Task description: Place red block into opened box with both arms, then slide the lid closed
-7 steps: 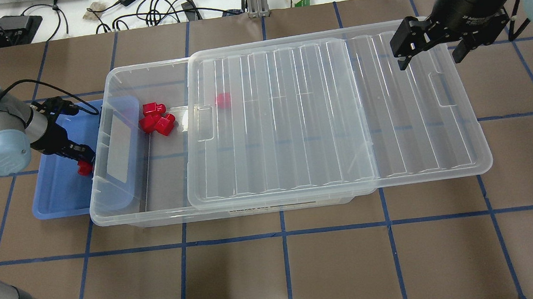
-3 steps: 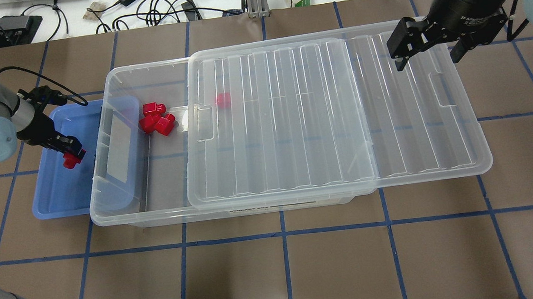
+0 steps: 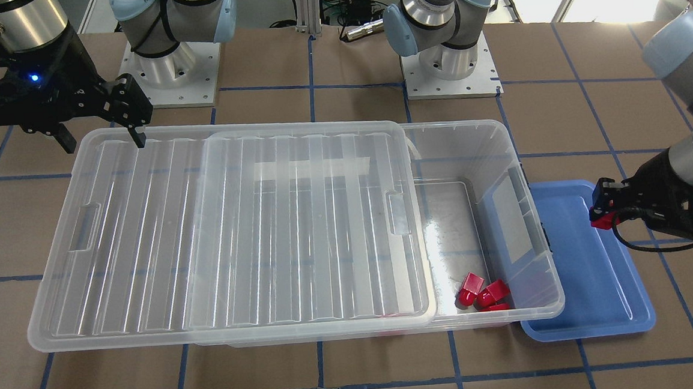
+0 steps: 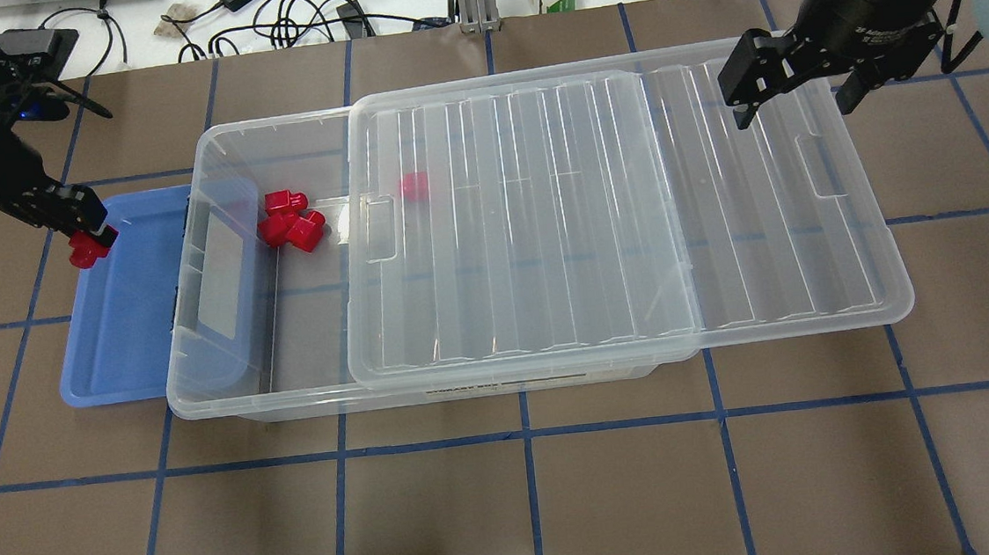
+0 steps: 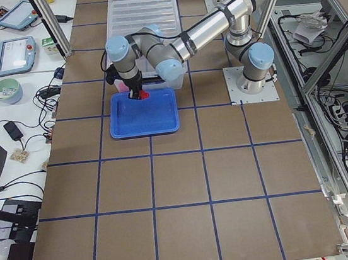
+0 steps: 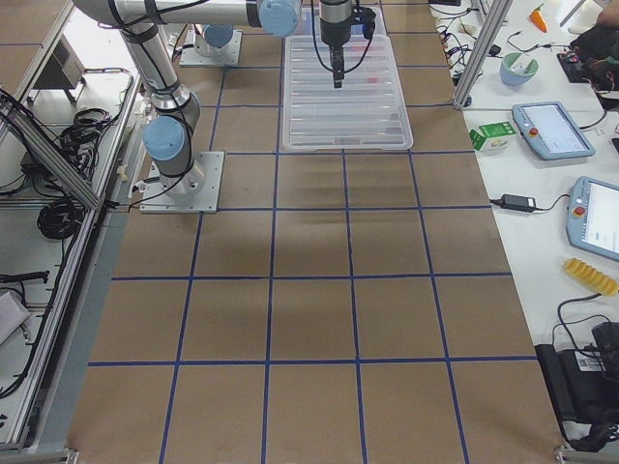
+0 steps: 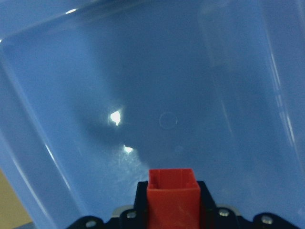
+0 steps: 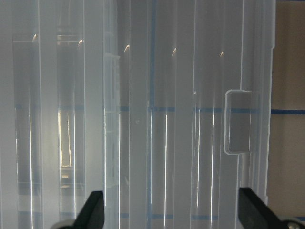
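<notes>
fingers [image 7: 141,200] of the left gripper [image 4: 88,239] pinch the red block [image 4: 84,251], lifted above the blue tray [image 4: 111,343] at the box's [image 4: 210,145] left end. right gripper [image 4: 794,108], spread wide and empty, hovers over the lid's [image 4: 543,221] far right corner.

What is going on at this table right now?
The left gripper holds a red block over the blue tray, beside the open end of the box. The lid covers most of the box, overhanging its other end, where the open right gripper hovers above it. Several red pieces already lie in the box.
</notes>
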